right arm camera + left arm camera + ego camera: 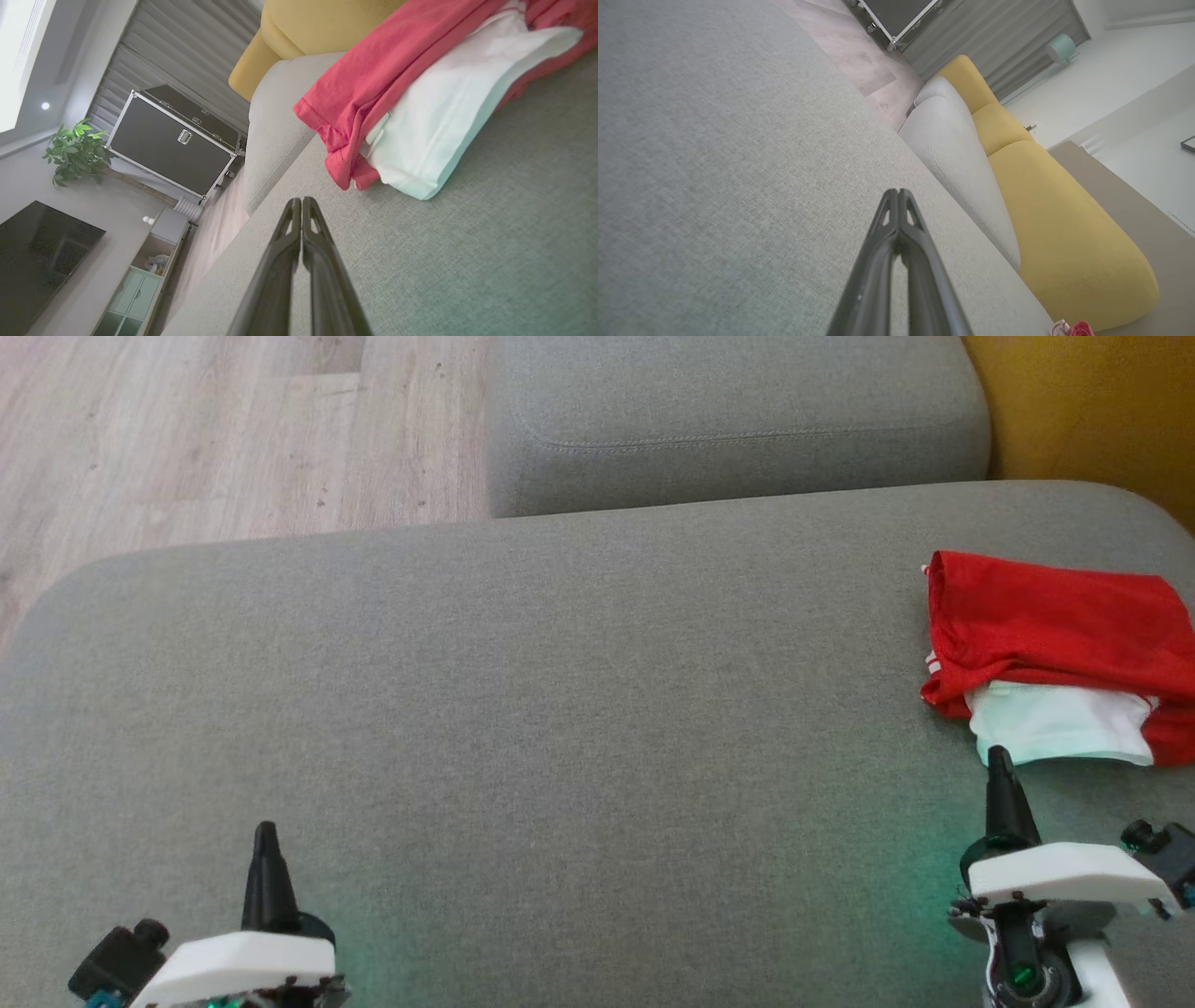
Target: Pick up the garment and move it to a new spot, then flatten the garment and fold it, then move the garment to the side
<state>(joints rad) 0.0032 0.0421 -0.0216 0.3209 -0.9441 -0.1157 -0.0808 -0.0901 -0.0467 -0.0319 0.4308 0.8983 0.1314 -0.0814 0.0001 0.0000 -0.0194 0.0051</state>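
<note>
Head view: right pincer is pressed together, empty; garment just beyond its tip could be unfolded by a forward nudge.

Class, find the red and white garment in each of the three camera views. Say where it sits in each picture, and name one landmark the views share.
Head view: the garment lies at the right edge, on the grey cushion.
Left wrist view: bottom right corner, just a small red and white bit.
Right wrist view: top right, large.
Shared landmark: the yellow cushion beyond the garment.
</note>
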